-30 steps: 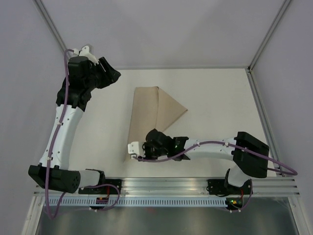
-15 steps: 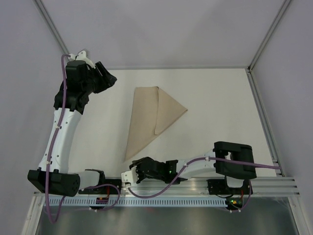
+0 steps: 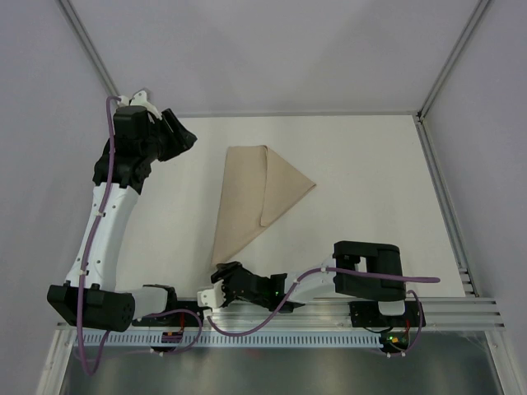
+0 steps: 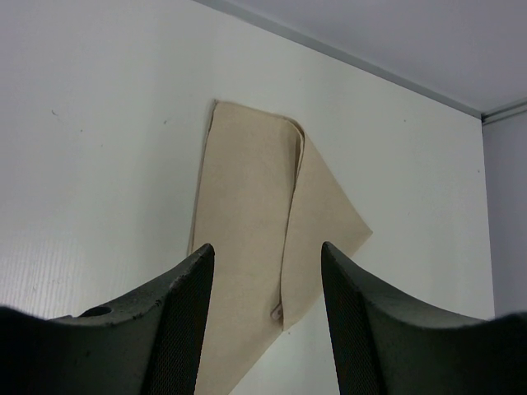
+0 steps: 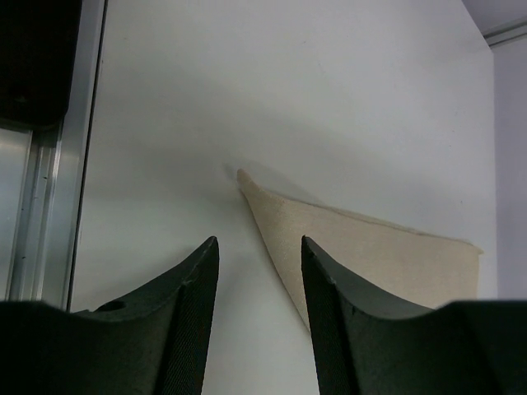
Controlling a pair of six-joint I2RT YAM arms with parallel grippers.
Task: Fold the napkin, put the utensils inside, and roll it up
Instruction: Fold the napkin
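The tan napkin (image 3: 251, 193) lies flat on the table (image 3: 362, 164), folded into a long pointed wedge, one flap overlapping. Left and right jaws gape empty.

Soft, even light from overhead, and the white tabletop (image 3: 362, 189) is dull, almost greyish. Faint soft shadow hugging the napkin (image 5: 370, 247) tip. Right claw (image 5: 258, 247) fingers (image 5: 181, 329) dark and blurry up close.

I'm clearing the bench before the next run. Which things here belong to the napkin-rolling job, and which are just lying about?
Job: napkin, folded, flat on the table; left gripper, open, empty; right gripper, open, empty. No utensils in view.
Lying about: only fixtures: aluminium rail at the table's near edge; enclosure walls.
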